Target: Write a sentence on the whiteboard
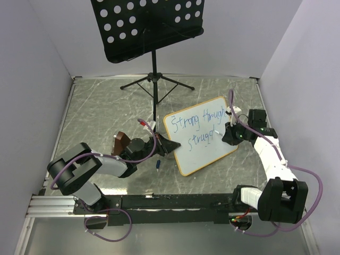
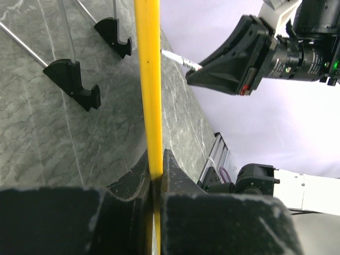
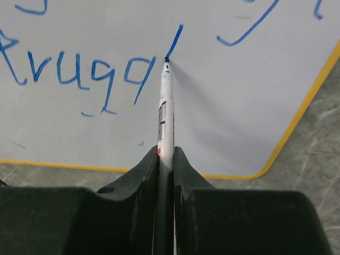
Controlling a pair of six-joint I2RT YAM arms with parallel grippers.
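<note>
Far line "Strong through" done; near line of sentence (image 3: 79, 74) reads "struggl", so "es" left. Right gripper (image 3: 166, 154) pinches marker (image 3: 166, 101), tip on whiteboard (image 1: 212, 153); left gripper (image 2: 155, 175) pinches its frame

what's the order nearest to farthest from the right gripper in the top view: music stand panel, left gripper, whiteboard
From the right gripper, shut on the marker:
1. whiteboard: directly under it, with the marker tip touching it.
2. left gripper: across the board, clamped on its left edge.
3. music stand panel: at the back, well beyond the board.
</note>
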